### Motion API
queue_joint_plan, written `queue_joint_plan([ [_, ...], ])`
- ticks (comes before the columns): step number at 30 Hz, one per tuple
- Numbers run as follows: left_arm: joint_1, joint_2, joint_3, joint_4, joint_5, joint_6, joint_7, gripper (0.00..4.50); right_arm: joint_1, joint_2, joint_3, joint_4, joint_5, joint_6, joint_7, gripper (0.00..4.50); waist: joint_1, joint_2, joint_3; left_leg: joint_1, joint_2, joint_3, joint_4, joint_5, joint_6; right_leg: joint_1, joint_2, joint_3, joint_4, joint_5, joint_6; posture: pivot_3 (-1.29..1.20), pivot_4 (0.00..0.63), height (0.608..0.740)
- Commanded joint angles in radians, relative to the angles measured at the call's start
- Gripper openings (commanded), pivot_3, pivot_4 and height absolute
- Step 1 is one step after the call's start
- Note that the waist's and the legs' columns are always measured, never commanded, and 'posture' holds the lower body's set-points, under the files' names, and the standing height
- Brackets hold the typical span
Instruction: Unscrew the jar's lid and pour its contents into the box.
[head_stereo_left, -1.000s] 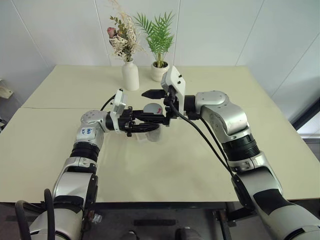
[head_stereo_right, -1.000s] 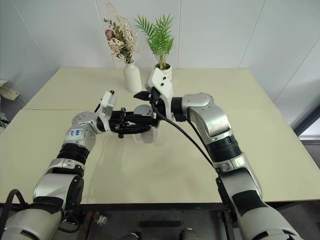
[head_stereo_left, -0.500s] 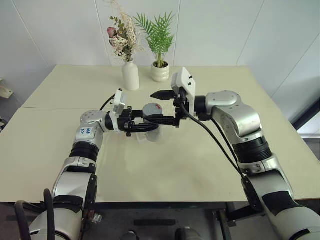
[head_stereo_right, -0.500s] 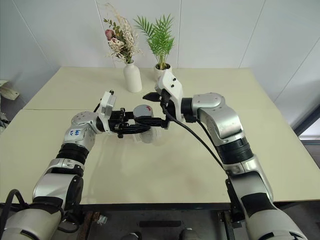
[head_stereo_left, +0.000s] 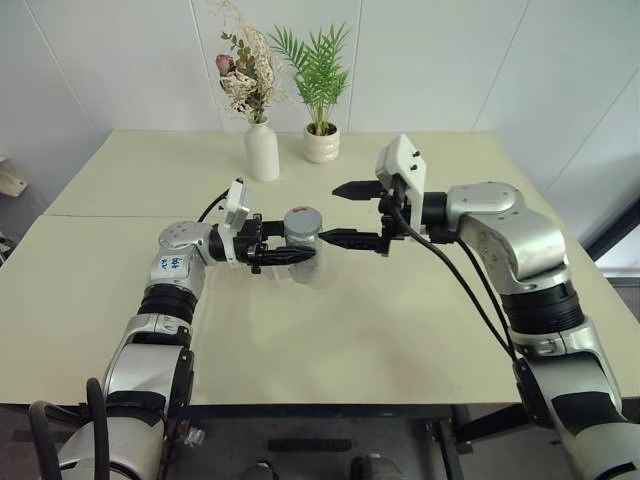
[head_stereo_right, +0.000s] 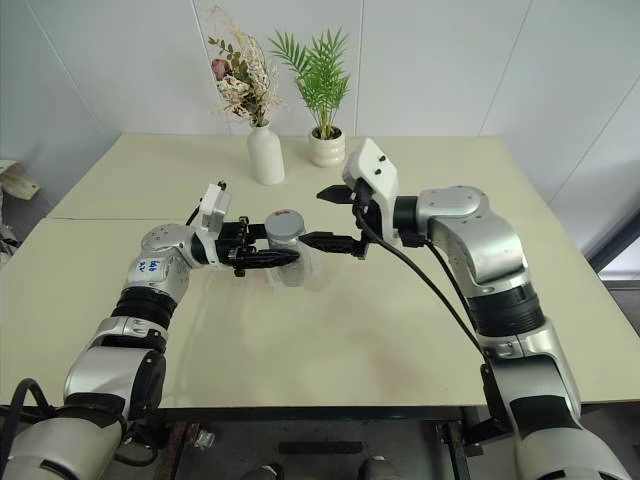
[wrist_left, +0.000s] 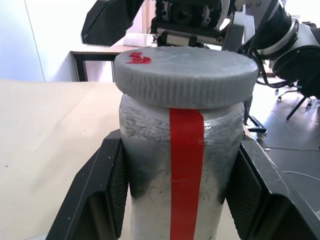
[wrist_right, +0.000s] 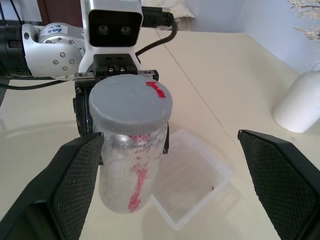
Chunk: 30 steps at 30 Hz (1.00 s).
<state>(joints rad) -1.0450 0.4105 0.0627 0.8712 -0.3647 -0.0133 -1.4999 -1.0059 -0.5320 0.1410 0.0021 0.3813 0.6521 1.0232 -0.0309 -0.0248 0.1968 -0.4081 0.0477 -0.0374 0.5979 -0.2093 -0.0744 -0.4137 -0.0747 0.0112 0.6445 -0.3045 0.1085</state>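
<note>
Big cream bench (head_stereo_left: 400, 330) fills the scene, running out to the white wall at the far side. Over its middle, both arms reach in toward each other.

From the right, the right gripper (head_stereo_left: 345, 214) points left at the jar with its two black fingers spread wide, one above the other, holding nothing. Its fingertips sit just to the right of the jar, clear of it.

From the left, the left gripper (head_stereo_left: 298, 255) points right, level, clamped tight on the jar (head_stereo_left: 302, 243). In the left wrist view the black pads (wrist_left: 112, 192) press against both sides of the jar's silvery body, the red stripe facing the camera between them. The jar is upright and lifted off the bench, near the middle of it.

The lid (head_stereo_left: 302, 219) is still on, a grey ribbed cap with a red mark on top, sitting square on the jar's neck.

Underneath the jar lies the box (wrist_right: 192, 182), the clear shallow tray, flat on the bench; the right wrist view shows it just beyond and below the jar, with a tiny red speck inside.

Far side, left of centre: a white vase (head_stereo_left: 261, 152) of dried flowers, and just right of it a white pot (head_stereo_left: 320, 146) with a green palm.
</note>
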Motion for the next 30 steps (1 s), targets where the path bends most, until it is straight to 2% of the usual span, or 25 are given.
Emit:
queue_joint_plan([
  [1,-0.028,0.009,0.017,-0.004,-0.001,-0.019,-0.017,2.25,-0.020,0.003,-0.038,-0.039,0.025,0.002,-0.012,4.50,0.000,0.000,0.000,0.000,0.000,0.000,0.000,0.000,0.000,0.000,0.000,0.000,0.000,0.000,0.000,0.00,0.150,0.740],
  [14,-0.039,0.004,0.017,0.014,0.003,-0.031,-0.018,2.25,-0.111,0.073,-0.059,-0.025,0.082,0.029,-0.041,4.50,0.000,0.000,0.000,0.000,0.000,0.000,0.000,0.000,0.000,0.000,0.000,0.000,0.000,0.000,0.000,0.00,0.150,0.740],
  [20,-0.037,-0.002,0.016,0.011,0.003,-0.030,-0.017,2.25,-0.115,0.147,0.000,0.015,0.023,0.001,-0.089,4.50,0.002,0.000,0.000,0.000,0.000,0.000,0.000,0.000,0.000,0.000,0.000,0.000,0.001,0.000,0.000,0.00,0.150,0.740],
  [30,-0.020,-0.008,0.016,-0.019,-0.007,-0.021,-0.025,2.25,-0.103,0.193,0.027,0.054,0.032,-0.025,-0.017,4.50,0.002,0.000,0.000,0.000,0.000,0.000,0.000,0.000,0.000,0.000,0.000,0.000,0.000,0.000,0.000,0.00,0.150,0.740],
])
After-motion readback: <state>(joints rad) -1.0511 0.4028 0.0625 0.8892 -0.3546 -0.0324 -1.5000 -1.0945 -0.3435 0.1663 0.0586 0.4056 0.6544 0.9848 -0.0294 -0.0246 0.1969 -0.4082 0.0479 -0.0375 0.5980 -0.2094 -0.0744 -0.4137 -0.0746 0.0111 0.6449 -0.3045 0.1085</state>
